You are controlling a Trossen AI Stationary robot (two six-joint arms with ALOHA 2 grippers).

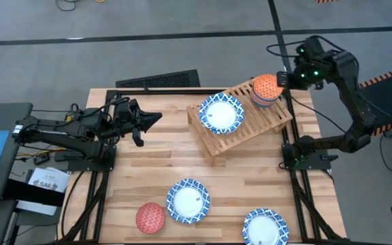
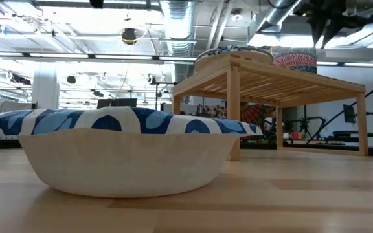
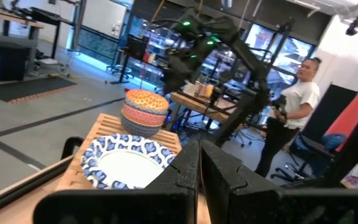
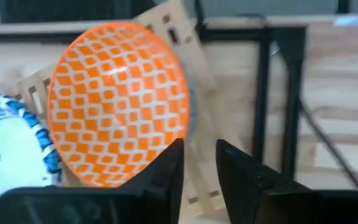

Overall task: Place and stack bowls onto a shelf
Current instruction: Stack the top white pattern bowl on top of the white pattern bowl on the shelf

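The shelf (image 1: 250,126), a low rack of light wooden slats, stands askew at the table's far right. On it rest a wide blue-and-white bowl (image 1: 221,112) and an orange patterned bowl (image 4: 120,102) stacked in a blue-grey one (image 3: 143,124). My right gripper (image 4: 199,165) hovers just above and beside the orange bowl's rim, open, with nothing between its fingers. My left gripper (image 1: 156,117) is shut and empty, raised over the table's left side and pointing toward the shelf.
On the near part of the table sit two blue-and-white bowls (image 1: 188,201) (image 1: 265,228) and a red bowl (image 1: 150,217). A person (image 3: 291,112) stands in the room beyond the table. Bare wood lies between the shelf and the near bowls.
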